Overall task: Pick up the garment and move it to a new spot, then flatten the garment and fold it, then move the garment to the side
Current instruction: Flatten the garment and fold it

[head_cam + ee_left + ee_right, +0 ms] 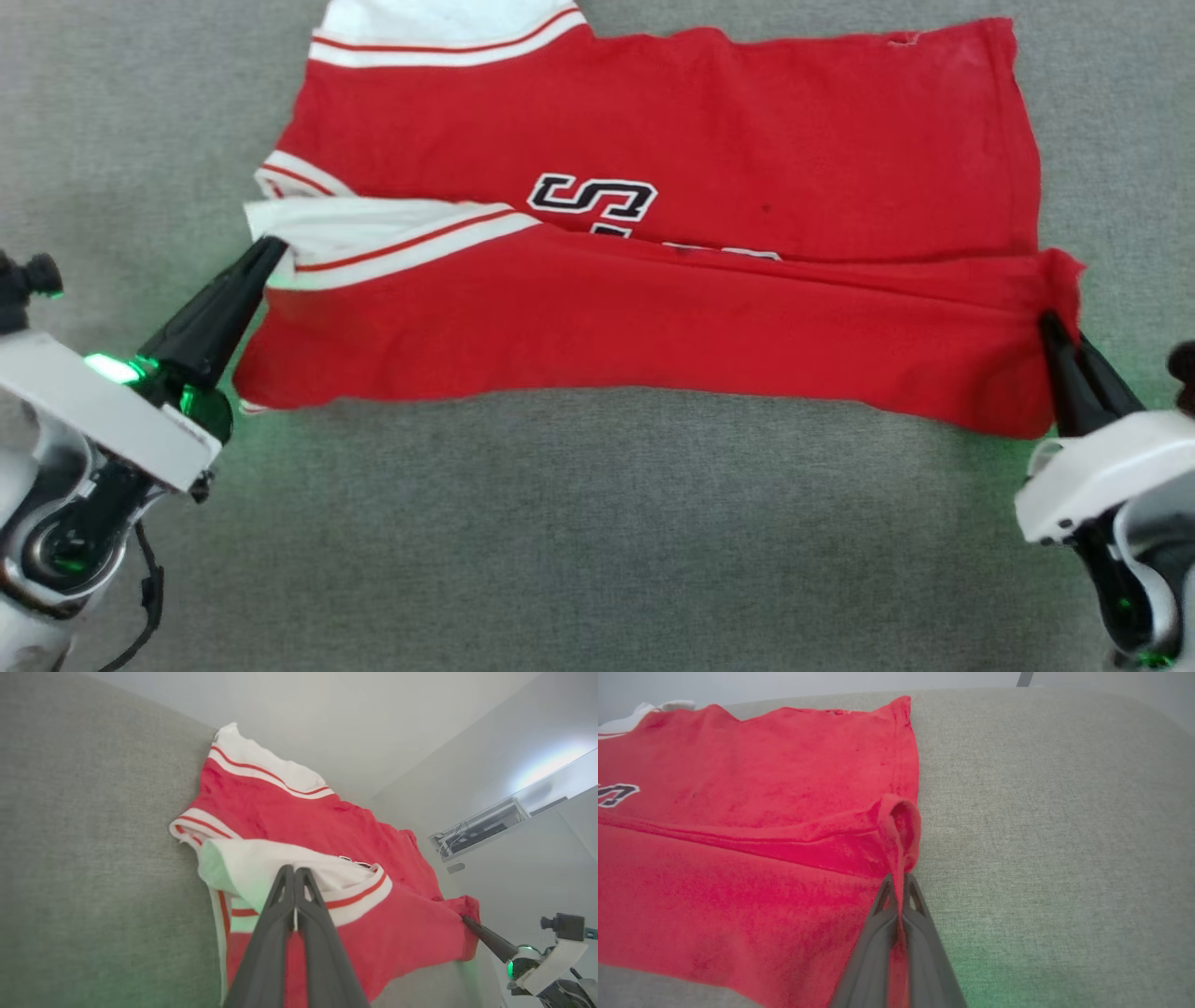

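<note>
The garment (653,308) is a bright red jersey with white, red-striped bands and black-and-white lettering, spread across the grey surface with its near half folded over toward the middle. My left gripper (271,250) is shut on the white banded corner at the fold's left end; in the left wrist view the left gripper (294,870) pinches that white cloth of the garment (299,821). My right gripper (1050,322) is shut on the red corner at the fold's right end. In the right wrist view the right gripper (899,879) holds a raised loop of the garment (738,826).
A grey fabric surface (597,523) runs under everything, with bare room in front of the garment and at both sides. In the left wrist view a pale wall (373,728) rises behind the surface's far edge.
</note>
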### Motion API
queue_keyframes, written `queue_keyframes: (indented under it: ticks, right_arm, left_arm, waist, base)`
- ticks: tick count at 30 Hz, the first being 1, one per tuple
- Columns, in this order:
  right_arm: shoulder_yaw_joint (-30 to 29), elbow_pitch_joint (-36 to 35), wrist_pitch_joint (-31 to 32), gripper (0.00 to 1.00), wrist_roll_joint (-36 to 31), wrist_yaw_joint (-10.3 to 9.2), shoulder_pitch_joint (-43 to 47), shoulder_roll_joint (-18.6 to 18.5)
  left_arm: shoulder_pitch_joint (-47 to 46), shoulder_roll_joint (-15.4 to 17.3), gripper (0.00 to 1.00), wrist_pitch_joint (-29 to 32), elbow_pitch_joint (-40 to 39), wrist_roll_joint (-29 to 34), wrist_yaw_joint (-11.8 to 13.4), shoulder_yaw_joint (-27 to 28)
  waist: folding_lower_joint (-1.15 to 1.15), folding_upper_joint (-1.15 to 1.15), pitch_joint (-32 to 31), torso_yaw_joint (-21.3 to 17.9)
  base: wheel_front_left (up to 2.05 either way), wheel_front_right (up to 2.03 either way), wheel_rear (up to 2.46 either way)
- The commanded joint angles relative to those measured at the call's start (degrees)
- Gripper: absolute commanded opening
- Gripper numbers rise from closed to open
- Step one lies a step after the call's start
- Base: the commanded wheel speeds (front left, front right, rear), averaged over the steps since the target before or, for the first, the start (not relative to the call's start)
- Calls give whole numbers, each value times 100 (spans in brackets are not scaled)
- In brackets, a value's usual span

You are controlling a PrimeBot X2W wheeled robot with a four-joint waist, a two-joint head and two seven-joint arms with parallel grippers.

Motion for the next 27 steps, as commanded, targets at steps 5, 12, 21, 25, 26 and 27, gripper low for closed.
queue_keyframes:
  ticks: [5, 12, 21, 25, 26, 27]
  right_arm:
    - [231, 561, -251, 0, -224, -11, -430, -4]
    - [373, 1160, -517, 85, -467, -11, -710, -7]
    - [149, 1075, -819, 100, -516, -11, -384, -6]
    - [101, 938, -768, 100, -449, -11, -298, -6]
    - [102, 918, -756, 100, -422, -11, -288, -6]
    - [113, 898, -751, 100, -416, -11, -283, -5]
  left_arm:
    - [-269, 40, 0, -229, 648, 218, 15, -414]
    - [-516, 91, 100, -505, 1135, 440, 15, -1179]
    - [-1033, 698, 100, -534, 996, 572, 15, -1972]
    - [-1227, 1112, 100, 167, 820, 344, 15, -2284]
    - [-1257, 1168, 100, 372, 771, 255, 15, -2340]
    - [-1290, 1215, 100, 600, 735, 151, 15, -2398]
  waist:
    - [0, 0, 110, -131]
    - [0, 0, -61, -74]
    - [0, 0, -642, 95]
    - [0, 0, -807, 68]
    - [0, 0, -823, 60]
    - [0, 0, -836, 49]
  base:
    - [0, 0, 0]
    - [0, 0, 0]
    - [0, 0, 0]
    - [0, 0, 0]
    - [0, 0, 0]
    - [0, 0, 0]
